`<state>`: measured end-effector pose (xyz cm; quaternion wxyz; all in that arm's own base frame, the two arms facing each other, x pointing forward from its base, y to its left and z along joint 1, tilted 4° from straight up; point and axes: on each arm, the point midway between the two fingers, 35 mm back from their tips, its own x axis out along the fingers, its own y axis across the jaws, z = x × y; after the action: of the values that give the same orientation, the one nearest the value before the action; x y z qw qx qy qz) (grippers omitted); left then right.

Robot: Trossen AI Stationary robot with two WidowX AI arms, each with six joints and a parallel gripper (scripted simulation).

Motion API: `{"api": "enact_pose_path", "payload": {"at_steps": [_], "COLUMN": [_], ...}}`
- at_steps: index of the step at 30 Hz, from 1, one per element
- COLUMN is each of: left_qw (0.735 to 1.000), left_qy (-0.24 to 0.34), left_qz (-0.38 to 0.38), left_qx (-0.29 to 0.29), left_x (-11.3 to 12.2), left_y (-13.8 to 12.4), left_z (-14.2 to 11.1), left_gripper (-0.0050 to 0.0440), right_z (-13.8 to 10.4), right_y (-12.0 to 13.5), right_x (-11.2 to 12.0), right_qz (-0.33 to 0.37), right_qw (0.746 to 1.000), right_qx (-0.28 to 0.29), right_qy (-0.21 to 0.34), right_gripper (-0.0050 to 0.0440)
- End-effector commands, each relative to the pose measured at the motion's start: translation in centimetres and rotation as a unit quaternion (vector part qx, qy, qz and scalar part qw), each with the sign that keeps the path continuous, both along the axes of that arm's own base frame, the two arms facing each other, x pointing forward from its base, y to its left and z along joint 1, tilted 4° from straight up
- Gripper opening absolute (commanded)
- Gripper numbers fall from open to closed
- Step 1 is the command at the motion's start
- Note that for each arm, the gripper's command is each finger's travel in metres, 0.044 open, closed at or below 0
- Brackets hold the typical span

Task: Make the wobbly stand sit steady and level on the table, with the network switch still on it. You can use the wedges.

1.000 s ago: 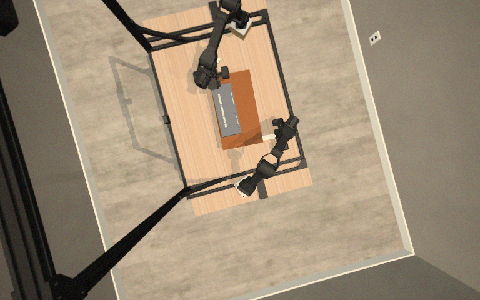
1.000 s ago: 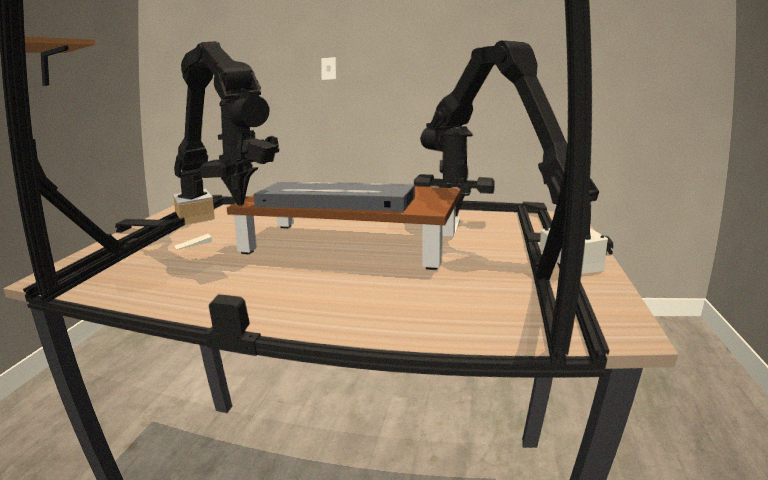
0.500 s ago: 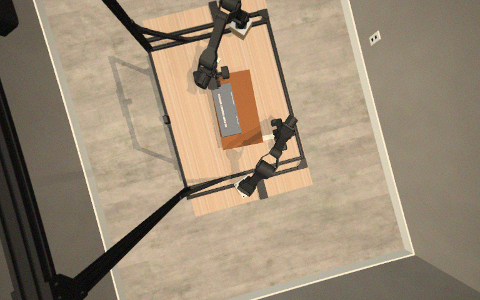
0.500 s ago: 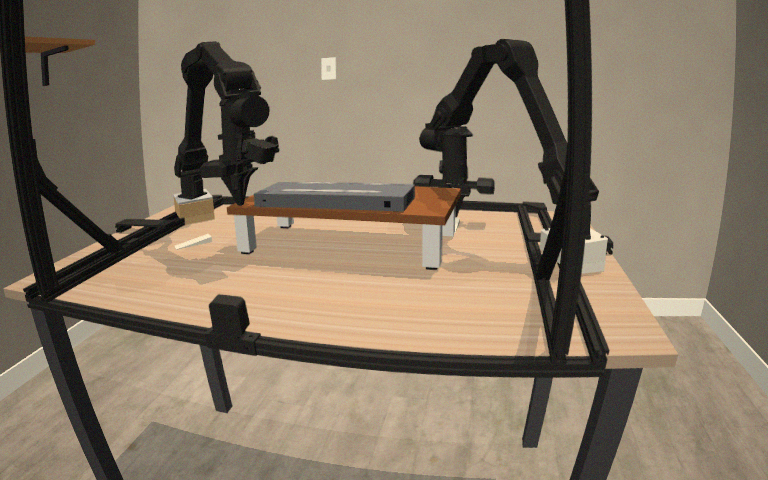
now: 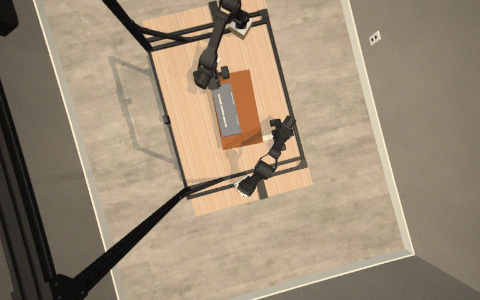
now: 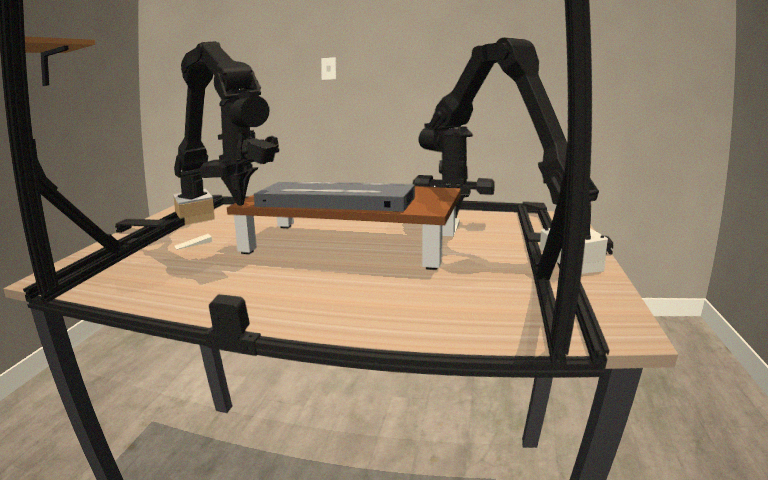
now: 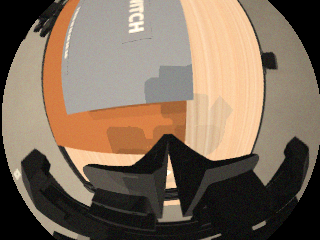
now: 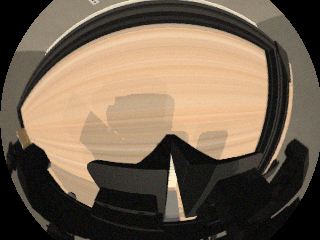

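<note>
Switch aboard, left gripper at the stand's corner!

The network switch [image 5: 226, 109] [image 6: 334, 192] [image 7: 125, 60] lies flat on the orange top of the stand [image 5: 250, 105] [image 6: 438, 210] [image 7: 80, 125], along one long side. Pale legs carry that top above the table [image 5: 187, 105] [image 6: 339, 316] [image 7: 225, 65] [image 8: 200, 75]; whether it's truly level, I can't tell.

Down at a corner, just beside the switch's end, comes the left gripper [image 5: 217, 84] [image 6: 240, 202] [image 7: 167, 137], fingers together, nothing between them! Contact with the stand? Too close to call.

One wedge [image 5: 267, 137] [image 6: 455, 227] pokes out past the stand's opposite end; whether it's under a foot is hidden. Near it, the right gripper [image 5: 280, 133] [image 6: 451, 184] [image 8: 170, 138] is closed and empty, pointing down beyond the stand. Another wedge [image 5: 219, 60] [image 6: 193, 241] lies on the table, apart from the stand, on the left arm's side.

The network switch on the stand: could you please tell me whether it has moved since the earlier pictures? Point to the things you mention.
No, the network switch [image 5: 228, 114] [image 6: 334, 198] shows no visible shift against the stand's orange top [image 5: 249, 102] [image 6: 436, 203].
</note>
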<state>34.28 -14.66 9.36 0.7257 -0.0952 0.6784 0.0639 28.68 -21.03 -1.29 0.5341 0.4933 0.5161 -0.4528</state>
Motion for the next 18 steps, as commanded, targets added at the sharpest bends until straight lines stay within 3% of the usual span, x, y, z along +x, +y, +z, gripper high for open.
{"api": "enact_pose_path", "payload": {"at_steps": [1,14,15,18], "left_qw": [1.0,1.0,1.0,1.0], "left_qy": [0.008,0.008,0.008,0.008], "left_qz": [0.003,0.003,0.003,0.003], "left_qx": [0.002,0.002,0.002,0.002], "left_x": [-0.2,-0.2,-0.2,-0.2], "left_y": [0.0,0.0,0.0,0.0], "left_z": [-0.8,-0.8,-0.8,-0.8], "left_gripper": [0.0,0.0,0.0,0.0], "right_z": [0.0,0.0,0.0,0.0], "right_y": [0.9,0.9,1.9,1.9], "right_x": [-0.1,-0.1,-0.2,-0.2], "right_qz": [0.002,0.002,0.002,0.002], "right_qw": [1.0,1.0,1.0,1.0], "right_qx": [0.003,0.003,0.003,0.003], "right_qy": [0.0,0.0,0.0,0.0], "right_gripper": [0.0,0.0,0.0,0.0]}}
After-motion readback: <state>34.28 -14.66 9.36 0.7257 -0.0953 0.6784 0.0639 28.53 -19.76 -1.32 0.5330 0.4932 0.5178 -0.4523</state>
